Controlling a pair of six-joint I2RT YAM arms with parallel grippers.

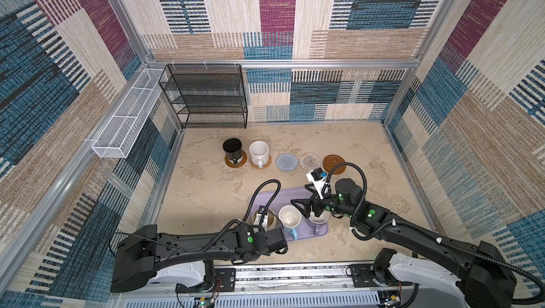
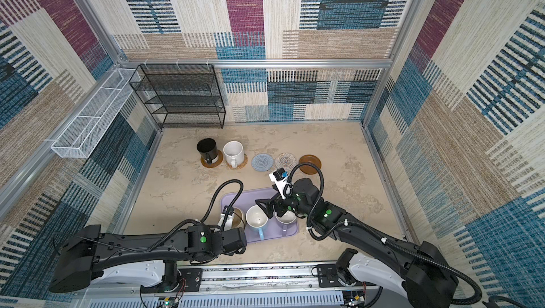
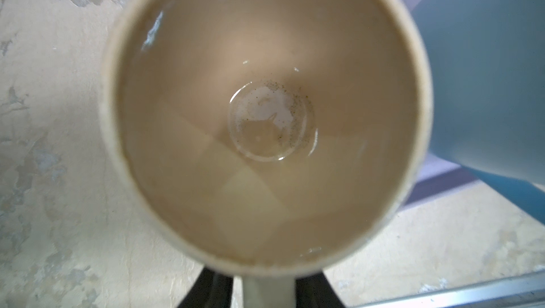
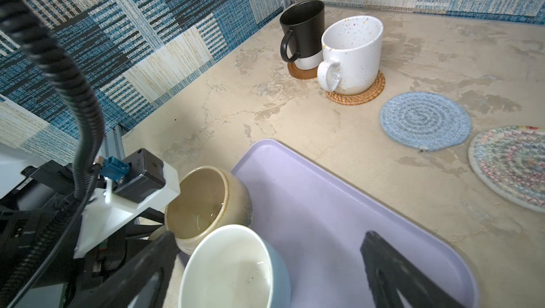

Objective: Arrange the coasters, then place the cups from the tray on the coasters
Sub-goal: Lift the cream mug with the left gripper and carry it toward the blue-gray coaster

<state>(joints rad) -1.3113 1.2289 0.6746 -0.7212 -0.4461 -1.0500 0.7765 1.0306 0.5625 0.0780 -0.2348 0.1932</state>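
The black cup (image 1: 232,148) stands on a brown coaster (image 1: 236,162) and the speckled white cup (image 1: 259,150) on the rattan coaster (image 1: 261,165). To their right lie the blue-grey coaster (image 1: 287,162), white-grey coaster (image 1: 309,161) and another brown coaster (image 1: 334,163), all bare. The lavender tray (image 1: 283,196) holds the beige cup (image 1: 265,217), light blue cup (image 1: 289,218) and lavender cup (image 1: 319,223). My left gripper (image 3: 268,290) is shut on the beige cup's handle. My right gripper (image 1: 300,196) hangs open over the tray.
A black mesh shelf rack (image 1: 206,97) stands at the back left. A white wire basket (image 1: 126,120) hangs on the left wall. Patterned walls close in the beige table (image 1: 368,203) on three sides, and a metal rail (image 1: 295,277) runs along the front.
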